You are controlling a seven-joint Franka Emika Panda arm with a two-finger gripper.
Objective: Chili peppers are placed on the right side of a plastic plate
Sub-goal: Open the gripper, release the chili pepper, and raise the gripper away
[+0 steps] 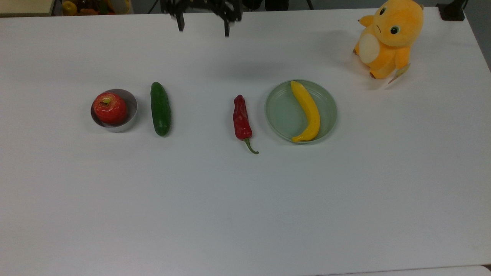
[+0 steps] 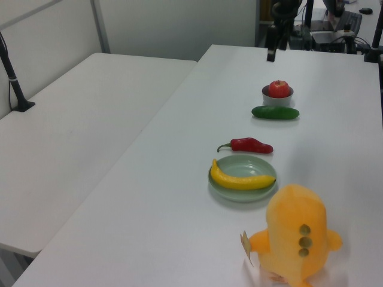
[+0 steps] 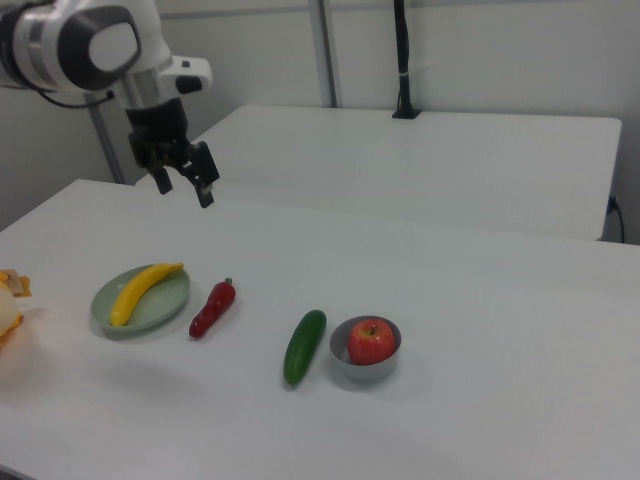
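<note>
Lying well below the raised, spread-fingered pincer (image 3: 182, 184): the chili pepper (image 3: 211, 308).

Readable text: you will find none anywhere in these views.
Paper tag on the orange plush toy (image 1: 388, 37): you can see the small tag at its side, but any print on it is too small to make out.
White table (image 1: 245, 199): it carries no label, number or sign that you could read.
</note>
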